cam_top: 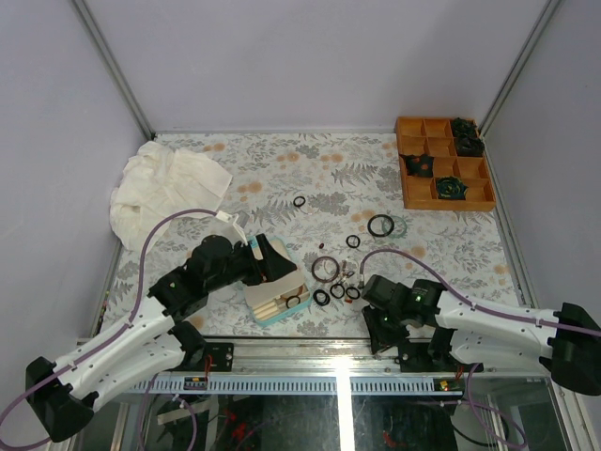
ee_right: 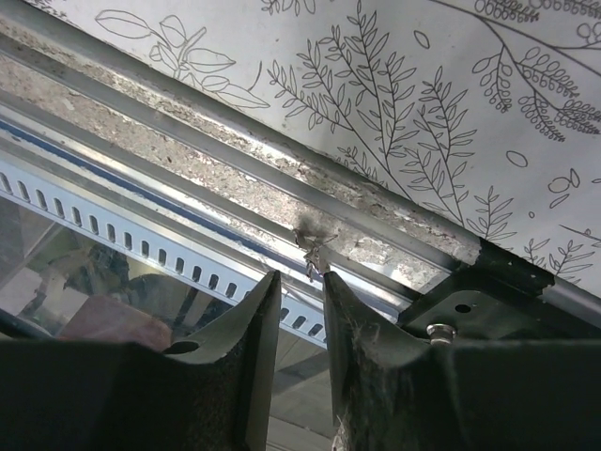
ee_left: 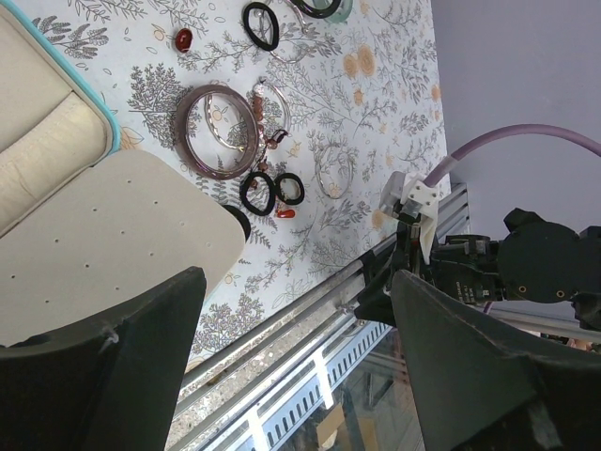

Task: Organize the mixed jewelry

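The floral-printed table carried everything. A crumpled white cloth lay at its far left, well apart from the rest. In the far right corner stood the orange tray, split into compartments, with dark green-black clumps sitting in several of them.

Near the front edge lay the open teal case, showing cream padded rolls inside. One black ring lay at its right end; whether it sat in a slot or only on the padding could not be told. The left gripper hung over the case's far part and hid it from above, with its fingers spread wide and nothing between them.

The mixed jewelry was strewn on the table from just right of the case toward the tray. The reddish-brown bangle lay just beside the case. A black bangle lay farther back, overlapping a teal-tinted one. Small black rings clustered in front of the reddish-brown bangle, and single ones lay farther back.

The right arm was folded at the front, just right of that cluster. The right gripper pointed at the metal edge rail, its fingers nearly together with a narrow gap, holding nothing.
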Robot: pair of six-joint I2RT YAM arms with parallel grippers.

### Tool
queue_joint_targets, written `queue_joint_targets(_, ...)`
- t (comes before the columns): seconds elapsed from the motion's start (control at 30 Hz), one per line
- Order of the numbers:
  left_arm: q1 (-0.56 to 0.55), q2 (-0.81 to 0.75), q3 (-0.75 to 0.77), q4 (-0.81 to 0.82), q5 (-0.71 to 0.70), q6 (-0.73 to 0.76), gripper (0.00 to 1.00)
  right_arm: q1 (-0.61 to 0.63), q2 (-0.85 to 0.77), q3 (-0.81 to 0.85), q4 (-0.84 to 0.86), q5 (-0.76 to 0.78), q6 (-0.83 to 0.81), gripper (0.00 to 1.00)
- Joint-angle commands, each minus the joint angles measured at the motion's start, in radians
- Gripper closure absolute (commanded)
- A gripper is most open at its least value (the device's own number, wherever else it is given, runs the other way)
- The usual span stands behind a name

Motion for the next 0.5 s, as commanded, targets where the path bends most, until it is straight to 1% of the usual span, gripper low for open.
queue_joint_targets(0.0, 0.003, 0.004, 0.020, 0.028, 0.002, 0.016, 0.20, 0.023, 0.021, -0.023, 0.035, -0.002, 0.017, 0.69)
queue_joint_targets(0.13, 0.004, 0.006, 0.018, 0.028, 0.002, 0.015, 0.20, 0.034, 0.035, -0.036, 0.056, -0.004, 0.021, 0.70)
queue_joint_targets(0.2, 0.004, 0.004, 0.017, 0.028, 0.003, 0.013, 0.20, 0.037, 0.037, -0.039, 0.059, -0.003, 0.021, 0.72)
queue_joint_targets(0.3, 0.003, 0.002, 0.014, 0.029, 0.004, 0.010, 0.20, 0.037, 0.031, -0.036, 0.057, 0.003, 0.020, 0.79)
queue_joint_targets(0.47, 0.004, 0.004, 0.011, 0.034, 0.003, 0.007, 0.20, 0.037, 0.029, -0.039, 0.067, 0.002, 0.023, 0.85)
